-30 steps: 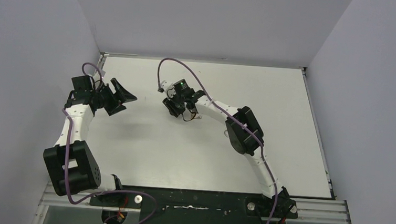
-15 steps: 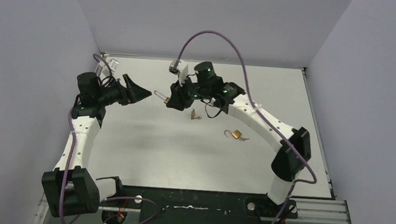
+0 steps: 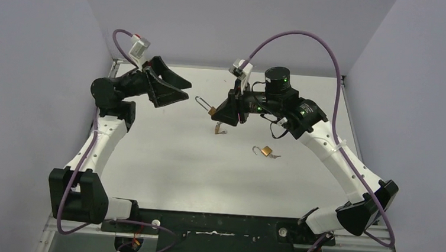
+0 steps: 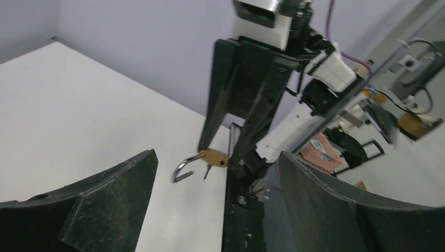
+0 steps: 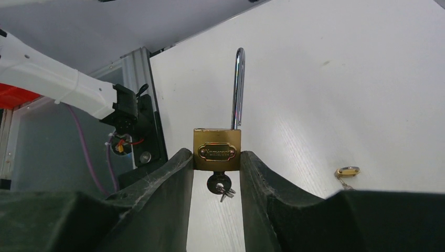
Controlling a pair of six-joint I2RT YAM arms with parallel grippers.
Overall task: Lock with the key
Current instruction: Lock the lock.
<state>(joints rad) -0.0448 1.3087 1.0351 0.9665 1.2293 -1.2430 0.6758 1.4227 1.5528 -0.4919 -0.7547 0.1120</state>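
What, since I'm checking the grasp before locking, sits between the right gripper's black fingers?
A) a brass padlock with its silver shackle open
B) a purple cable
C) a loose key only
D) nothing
A: in the right wrist view the right gripper clamps the brass padlock by its sides, with the silver shackle swung open and a small key in its base.

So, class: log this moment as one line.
right gripper: shut on padlock, key inserted, shackle open | left gripper: open, facing it | spare padlock: on table
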